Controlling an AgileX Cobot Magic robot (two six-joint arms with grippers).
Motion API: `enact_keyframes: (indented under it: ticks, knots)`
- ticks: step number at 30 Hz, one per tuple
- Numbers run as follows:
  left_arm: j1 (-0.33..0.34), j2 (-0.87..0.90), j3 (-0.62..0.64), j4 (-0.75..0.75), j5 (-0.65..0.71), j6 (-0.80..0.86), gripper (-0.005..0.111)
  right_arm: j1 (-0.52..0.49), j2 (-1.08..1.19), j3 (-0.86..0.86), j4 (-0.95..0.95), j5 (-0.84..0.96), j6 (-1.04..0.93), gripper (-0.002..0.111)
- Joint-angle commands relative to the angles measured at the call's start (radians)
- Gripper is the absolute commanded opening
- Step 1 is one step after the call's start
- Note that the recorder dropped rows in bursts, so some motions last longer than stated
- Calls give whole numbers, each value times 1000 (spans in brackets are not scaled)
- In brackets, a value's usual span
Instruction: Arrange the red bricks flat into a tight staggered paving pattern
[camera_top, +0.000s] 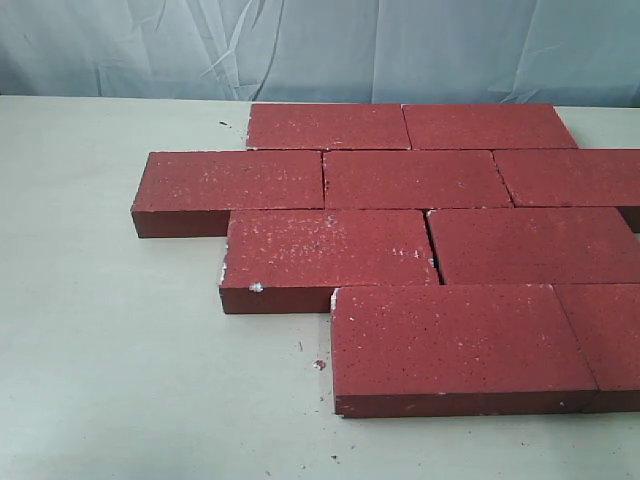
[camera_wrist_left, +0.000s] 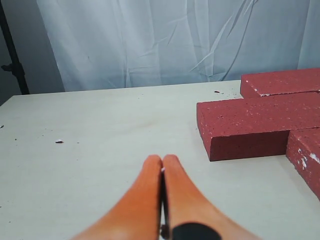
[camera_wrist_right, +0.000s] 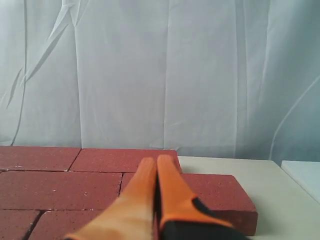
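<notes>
Nine red bricks (camera_top: 417, 178) are lying flat on the pale table (camera_top: 120, 350) in the exterior view, filling its middle and right and running off the right edge. They are sitting in four staggered rows: two at the back, three in the next row, two in the third and two at the front. Each row's joints are falling partway along the bricks of the neighbouring row. Most joints are closing tight, though a thin dark gap is showing between the two bricks of the third row. White speckles are dotting the faces, and one pale chip (camera_top: 256, 287) is showing on the front edge of the third row's left brick. A few red crumbs (camera_top: 319, 364) are lying on the table just in front of it. A wrinkled white curtain (camera_top: 150, 45) is hanging behind. The left gripper (camera_wrist_left: 162, 159) is hovering over bare table well apart from the three bricks in its view, its orange fingers (camera_wrist_left: 145, 190) pressing together on nothing. The right gripper (camera_wrist_right: 156, 161) is pointing over the paving's far edge, likewise pinched closed and empty.
</notes>
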Motion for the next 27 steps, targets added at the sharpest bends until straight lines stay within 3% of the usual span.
enact_keyframes:
  ticks: [1, 12, 27]
  knots:
    - [0, -5, 5, -4, -7, 0, 0, -5, -11, 3, 4, 35, 5, -1]
    - [0, -5, 5, -4, -7, 0, 0, -5, -11, 3, -3, 288, 5, -1]
    - [0, -5, 5, -2, -7, 0, 0, -5, -11, 3, -35, 300, 4, -1]
